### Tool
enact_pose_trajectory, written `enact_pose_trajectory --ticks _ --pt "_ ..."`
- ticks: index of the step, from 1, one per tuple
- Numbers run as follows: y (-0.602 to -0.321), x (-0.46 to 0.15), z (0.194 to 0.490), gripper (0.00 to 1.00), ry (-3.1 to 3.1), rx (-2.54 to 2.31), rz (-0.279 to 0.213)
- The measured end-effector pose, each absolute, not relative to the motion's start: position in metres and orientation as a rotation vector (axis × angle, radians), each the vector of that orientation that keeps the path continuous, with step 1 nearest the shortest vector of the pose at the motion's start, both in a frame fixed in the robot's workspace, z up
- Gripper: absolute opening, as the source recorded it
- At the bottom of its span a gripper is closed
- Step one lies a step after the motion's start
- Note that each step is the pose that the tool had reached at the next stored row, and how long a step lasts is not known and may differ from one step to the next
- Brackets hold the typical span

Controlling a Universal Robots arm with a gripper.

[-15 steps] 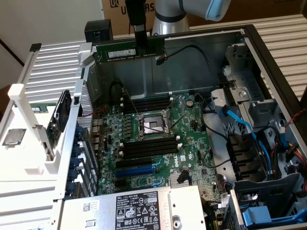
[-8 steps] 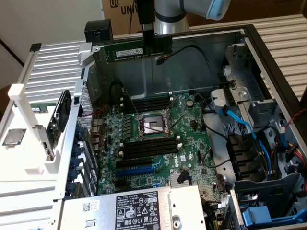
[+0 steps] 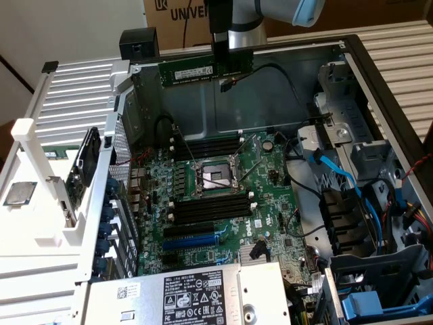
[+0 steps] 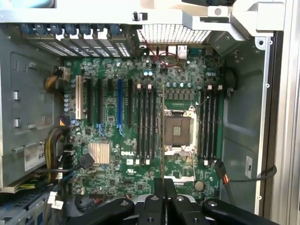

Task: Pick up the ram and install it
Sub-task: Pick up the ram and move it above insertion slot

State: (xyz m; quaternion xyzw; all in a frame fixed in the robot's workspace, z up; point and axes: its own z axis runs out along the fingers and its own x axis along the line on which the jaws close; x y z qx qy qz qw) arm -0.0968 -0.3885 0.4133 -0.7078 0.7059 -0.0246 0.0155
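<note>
The ram (image 3: 193, 71), a long green stick with black chips and a white label, hangs level high over the open computer case, near its back wall. My gripper (image 3: 232, 64) is shut near the middle of the stick's top edge. In the wrist view the ram (image 4: 163, 136) appears edge-on as a thin line running out from between my fingers (image 4: 155, 187). It lies over the motherboard between one bank of black memory slots (image 4: 146, 126) and the CPU socket (image 4: 179, 129). A second slot bank (image 4: 208, 124) sits on the socket's other side.
The motherboard (image 3: 260, 203) lies flat in the case, with a blue expansion slot (image 3: 196, 240), a power supply (image 3: 196, 294) in front, and blue and black cables (image 3: 338, 183) and drive bays at the exterior view's right. A white holder with computer parts stands at its left.
</note>
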Motion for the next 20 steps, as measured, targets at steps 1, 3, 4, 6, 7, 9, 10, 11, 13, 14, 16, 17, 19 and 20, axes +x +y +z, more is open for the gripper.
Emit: enact_pose_trajectory --ticks 1,3,4,6,7,9,10,11,13,14,16,17,19,20 --pt "-0.389 -0.097 0.413 0.12 2.193 -2.198 -0.069" --pt "-0.391 -0.097 0.412 0.12 2.189 -2.194 -0.059" --pt "-0.392 -0.097 0.412 0.12 2.188 -2.193 -0.058" --pt "-0.395 -0.096 0.412 0.12 2.188 -2.193 -0.056" --pt "-0.396 -0.095 0.412 0.12 2.188 -2.192 -0.053" --pt "-0.401 -0.095 0.411 0.12 2.189 -2.194 -0.040" --pt "-0.402 -0.095 0.410 0.12 2.191 -2.196 -0.036" --pt "-0.403 -0.095 0.409 0.12 2.193 -2.197 -0.032" --pt "-0.403 -0.095 0.408 0.12 2.195 -2.199 -0.029" --pt "-0.403 -0.095 0.407 0.12 2.195 -2.199 -0.028" --pt "-0.403 -0.095 0.402 0.12 2.200 -2.195 -0.027" --pt "-0.404 -0.095 0.400 0.12 2.203 -2.193 -0.027" --pt "-0.404 -0.095 0.398 0.12 2.211 -2.187 -0.024" --pt "-0.404 -0.095 0.396 0.12 2.215 -2.185 -0.022"
